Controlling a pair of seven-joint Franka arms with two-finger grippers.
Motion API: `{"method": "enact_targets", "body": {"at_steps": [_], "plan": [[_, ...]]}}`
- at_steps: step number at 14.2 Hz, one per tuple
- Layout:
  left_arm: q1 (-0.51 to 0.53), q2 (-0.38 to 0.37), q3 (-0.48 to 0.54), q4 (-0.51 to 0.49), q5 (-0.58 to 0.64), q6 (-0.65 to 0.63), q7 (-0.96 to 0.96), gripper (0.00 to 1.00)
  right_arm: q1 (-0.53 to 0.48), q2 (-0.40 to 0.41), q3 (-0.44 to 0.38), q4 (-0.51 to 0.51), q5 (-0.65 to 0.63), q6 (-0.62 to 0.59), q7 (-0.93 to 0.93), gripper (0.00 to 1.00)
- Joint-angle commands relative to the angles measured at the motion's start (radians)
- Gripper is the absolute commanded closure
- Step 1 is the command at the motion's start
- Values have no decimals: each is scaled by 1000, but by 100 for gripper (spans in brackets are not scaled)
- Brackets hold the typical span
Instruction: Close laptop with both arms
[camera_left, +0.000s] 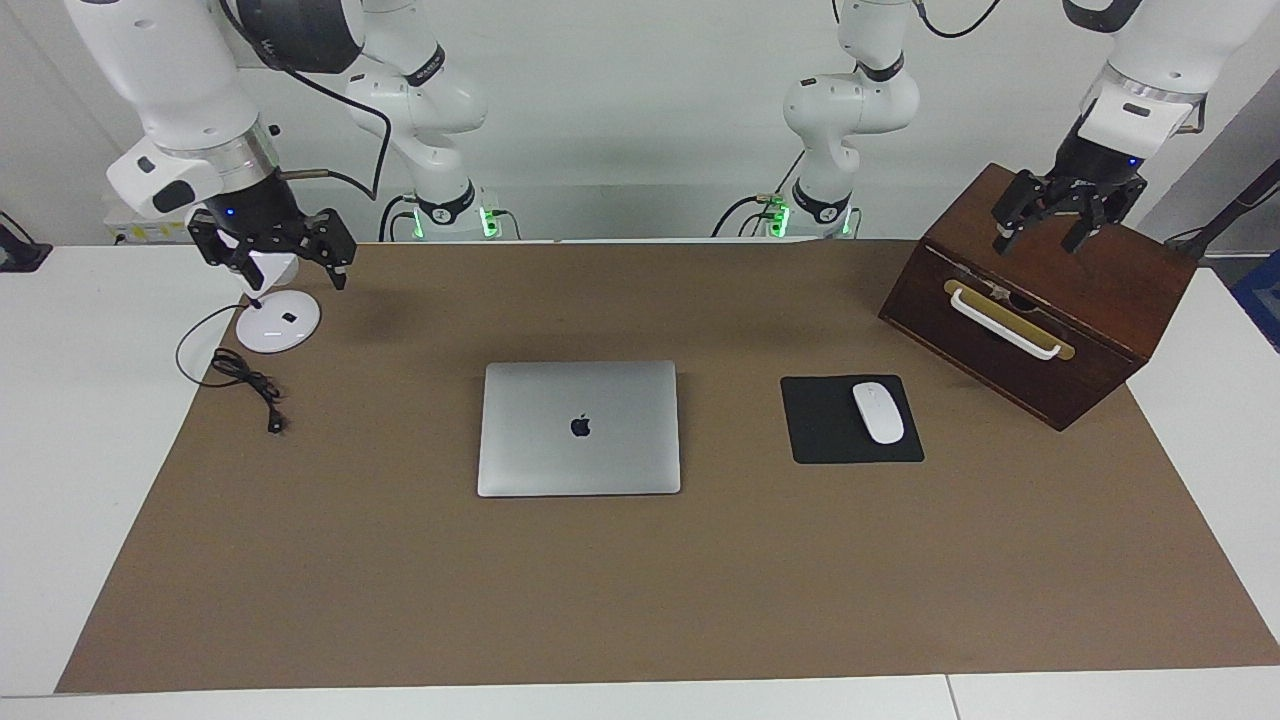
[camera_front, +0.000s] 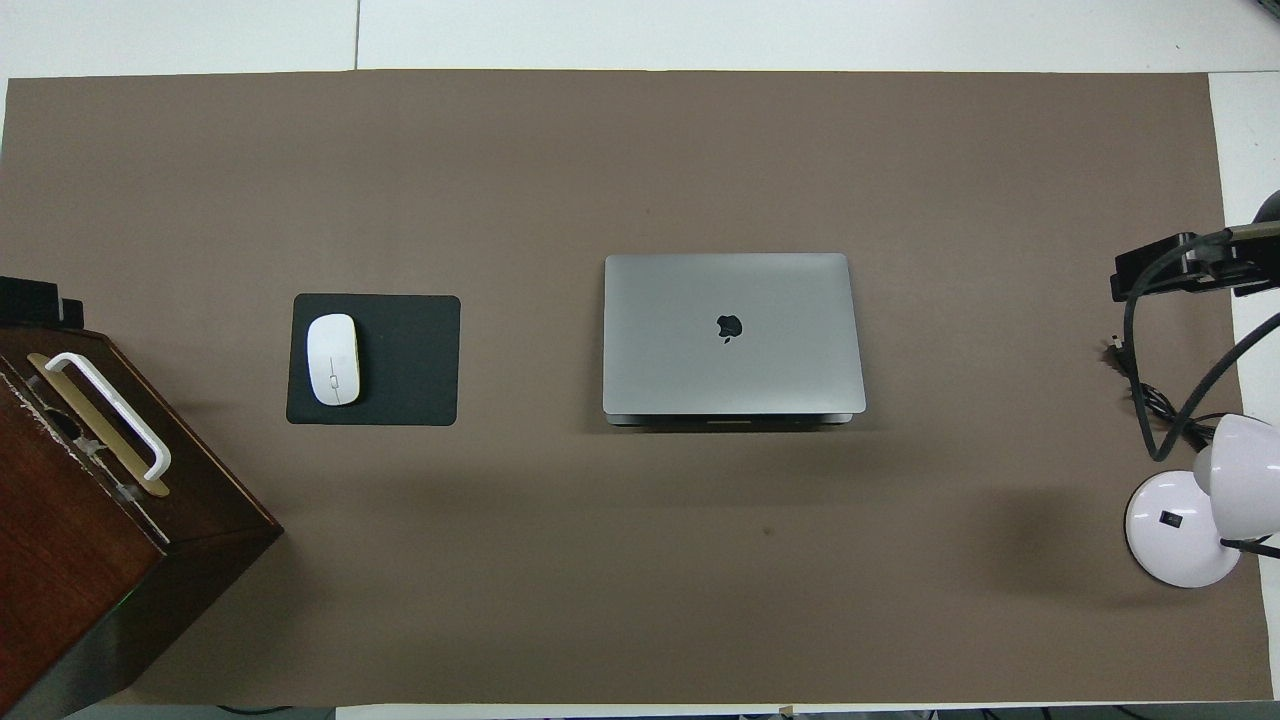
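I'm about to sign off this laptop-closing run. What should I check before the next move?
1. Is the laptop shut? Ok: the lid is down and the logo faces up.
2. Is the lid fully seated? Cannot tell.
3. Is the left tool clear of it? Ok: it is open, over the wooden box.
4. Is the right tool clear of it? Ok: it is open, beside the desk lamp.
5. Is the mouse undisturbed? Ok: it sits on the mouse pad, apart from the laptop.

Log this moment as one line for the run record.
silver-grey metal laptop: lid shut, flat on mat | left gripper: open, over brown wooden box | right gripper: open, beside white lamp base
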Motion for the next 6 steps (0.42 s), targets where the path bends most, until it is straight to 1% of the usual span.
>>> {"method": "enact_targets", "body": {"at_steps": [1,6], "plan": [[-4,72,-11,65,9,-43,2,0,-8,-20,2,-33,23,11,-22,0],[-43,85,-14,42,17,5,-2,0,-13,-22,2,-33,23,4,-22,0]]}}
